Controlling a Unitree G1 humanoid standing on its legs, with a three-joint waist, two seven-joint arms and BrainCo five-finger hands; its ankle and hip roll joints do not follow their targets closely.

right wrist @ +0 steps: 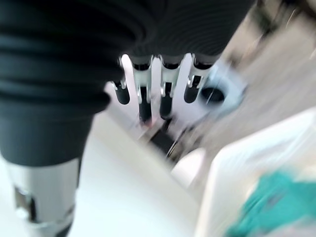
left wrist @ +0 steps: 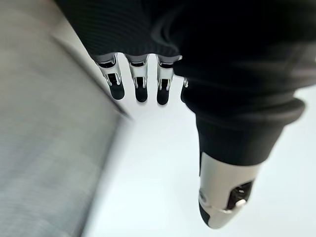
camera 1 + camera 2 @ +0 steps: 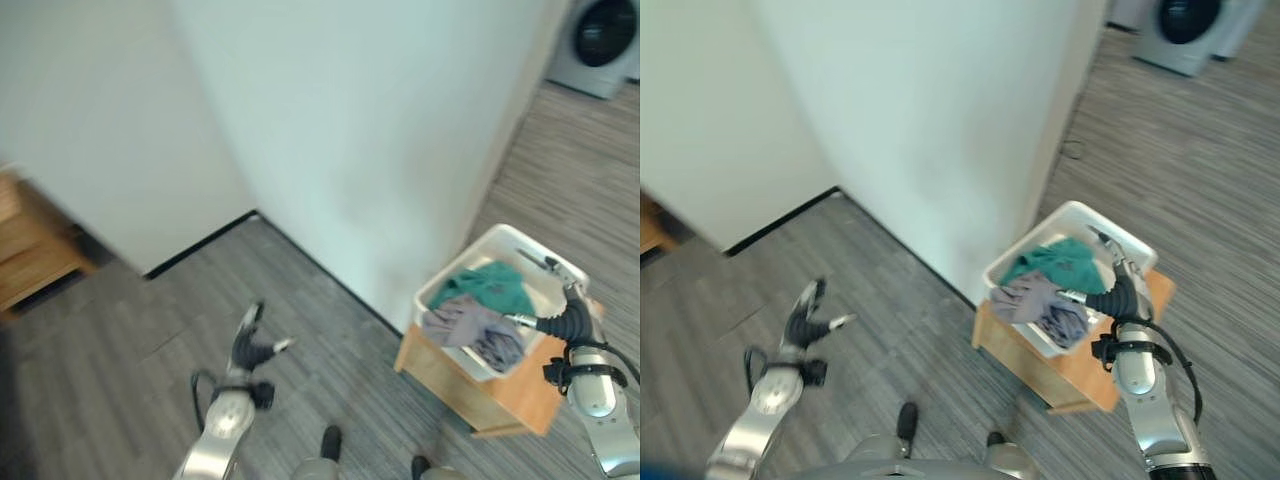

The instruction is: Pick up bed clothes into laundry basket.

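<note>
Bed clothes, a crumpled teal garment (image 3: 492,285) and a grey-lilac one (image 3: 470,325), are lying heaped in the white plastic laundry basket (image 3: 530,250), just beside the fingers of my right hand (image 3: 568,320), which I am holding straight and spread, gripping nothing, over the basket's near rim. My left hand (image 3: 248,350) is hanging well apart over the grey wood-grain floor (image 3: 330,350), fingers relaxed and holding nothing. The basket is sitting on a low light-wood stand (image 3: 500,395); I judge a careless sweep of my right fingers could snag the rim and tip it off. The stand's far side is hidden behind the basket, and the bed itself is not visible.
</note>
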